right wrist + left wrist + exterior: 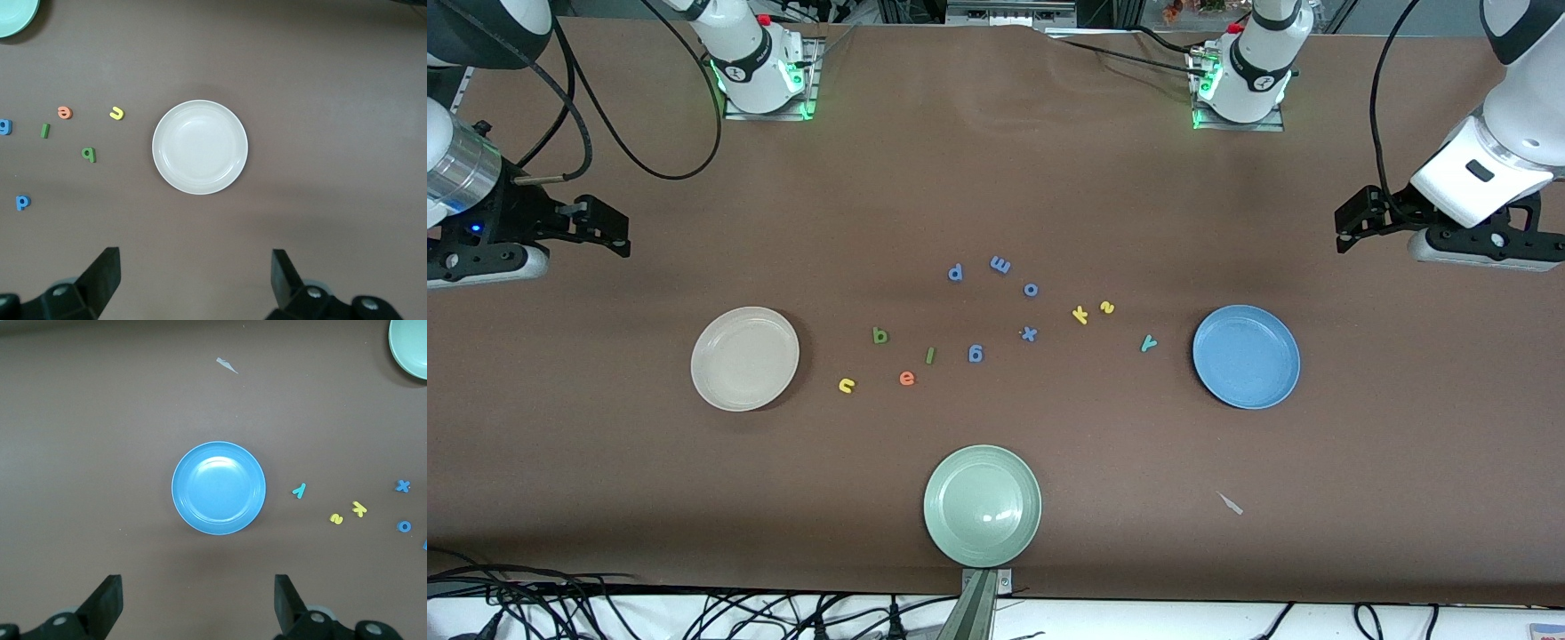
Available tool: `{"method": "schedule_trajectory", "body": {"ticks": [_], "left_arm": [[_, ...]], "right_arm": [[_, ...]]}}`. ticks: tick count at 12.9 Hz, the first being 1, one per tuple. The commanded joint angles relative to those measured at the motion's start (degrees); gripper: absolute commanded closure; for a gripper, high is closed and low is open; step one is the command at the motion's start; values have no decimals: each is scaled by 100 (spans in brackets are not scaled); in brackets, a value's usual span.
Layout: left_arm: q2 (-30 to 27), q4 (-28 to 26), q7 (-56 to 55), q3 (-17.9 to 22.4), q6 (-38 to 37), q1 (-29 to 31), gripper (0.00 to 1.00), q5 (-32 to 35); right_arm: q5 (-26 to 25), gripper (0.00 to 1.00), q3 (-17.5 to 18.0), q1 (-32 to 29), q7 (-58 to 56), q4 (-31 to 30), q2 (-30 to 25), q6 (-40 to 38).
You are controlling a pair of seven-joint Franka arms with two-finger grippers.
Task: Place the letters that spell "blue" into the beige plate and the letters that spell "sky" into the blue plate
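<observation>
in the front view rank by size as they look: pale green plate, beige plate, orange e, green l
1. pale green plate, largest, though it lies nearest the camera
2. beige plate
3. orange e and green l: both tiny, too alike to rank

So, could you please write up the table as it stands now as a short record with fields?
beige plate: round cream-beige shallow plate, empty, toward the right arm's end
blue plate: round sky-blue shallow plate, empty, toward the left arm's end
green plate: pale green round plate, empty, nearest the front camera
blue letters: dark green foam b, green l, yellow u, orange e, on the table
sky letters: yellow s, yellow k, teal y, on the table
left gripper: jaws open, waiting
right gripper: jaws open, waiting
</observation>
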Motion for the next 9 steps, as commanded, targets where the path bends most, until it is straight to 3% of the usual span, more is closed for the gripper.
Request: {"method": "schedule_trajectory", "body": {"ticks": [1, 9], "left_arm": [[9, 90, 12, 28, -14, -25, 0, -81], [9, 90, 47, 28, -14, -17, 0, -81]], "right_arm": [[21, 0, 1, -30, 83, -58, -21, -45], [22, 0, -8, -30, 92, -102, -21, -265]]}}
